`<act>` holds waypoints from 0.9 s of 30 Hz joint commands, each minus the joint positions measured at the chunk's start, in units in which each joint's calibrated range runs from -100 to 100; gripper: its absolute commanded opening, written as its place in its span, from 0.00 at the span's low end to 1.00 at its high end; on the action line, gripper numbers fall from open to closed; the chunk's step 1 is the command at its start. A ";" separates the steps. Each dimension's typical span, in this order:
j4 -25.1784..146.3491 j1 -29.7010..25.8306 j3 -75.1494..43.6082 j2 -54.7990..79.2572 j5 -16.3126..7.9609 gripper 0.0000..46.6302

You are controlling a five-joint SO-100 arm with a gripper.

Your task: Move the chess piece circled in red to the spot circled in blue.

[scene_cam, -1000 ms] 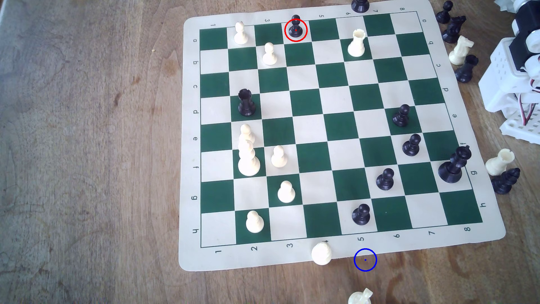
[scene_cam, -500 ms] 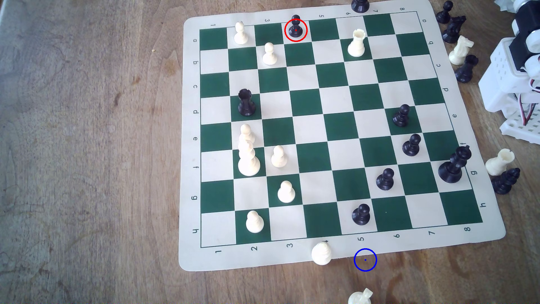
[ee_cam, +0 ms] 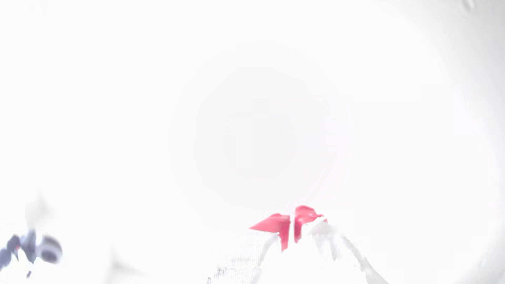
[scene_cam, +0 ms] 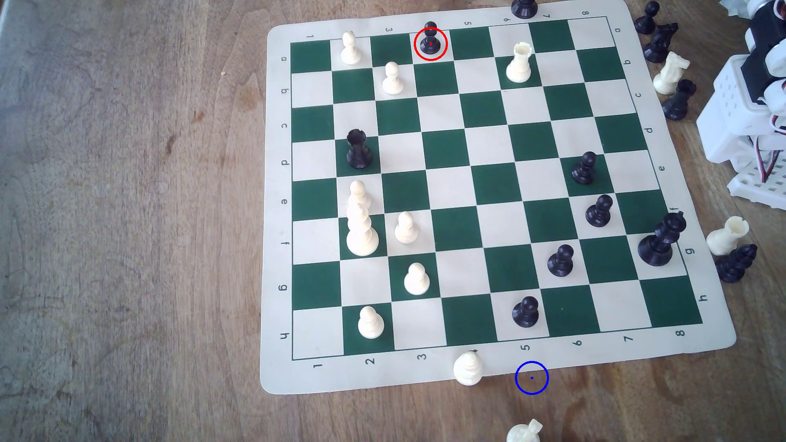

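The hand (ee_cam: 291, 228), fingertips nearly together, lies well apart from the circled pawn (scene_cam: 430, 40).

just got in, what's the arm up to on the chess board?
Nothing is being handled yet. The red-circled black pawn stands on the board's far edge row, untouched. The blue ring sits bare on the wood just off the near edge. The arm is moving at the exterior view's right. The wrist view is washed out; the claw looks nearly closed.

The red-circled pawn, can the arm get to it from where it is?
Probably yes. The pawn stands free on the board's far edge, with no piece touching it. The arm is off the exterior view's right.
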 commanded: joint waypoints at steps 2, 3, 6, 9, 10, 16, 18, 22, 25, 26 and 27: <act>26.62 -1.28 1.08 0.31 2.05 0.00; 29.65 -1.99 1.08 0.31 1.76 0.02; 42.18 -2.06 0.72 0.31 1.56 0.02; 51.76 -2.30 -1.00 0.31 1.03 0.08; 58.56 -2.30 -3.00 0.31 -0.10 0.09; 95.17 -1.67 -23.76 3.28 -3.76 0.03; 100.57 -0.66 -26.66 5.66 -3.91 0.02; 113.59 0.44 -35.09 14.91 -4.74 0.01; 120.06 0.36 -42.89 22.38 -5.32 0.01; 121.78 0.52 -45.88 25.10 -5.42 0.01; 123.83 0.75 -48.87 27.90 -5.42 0.01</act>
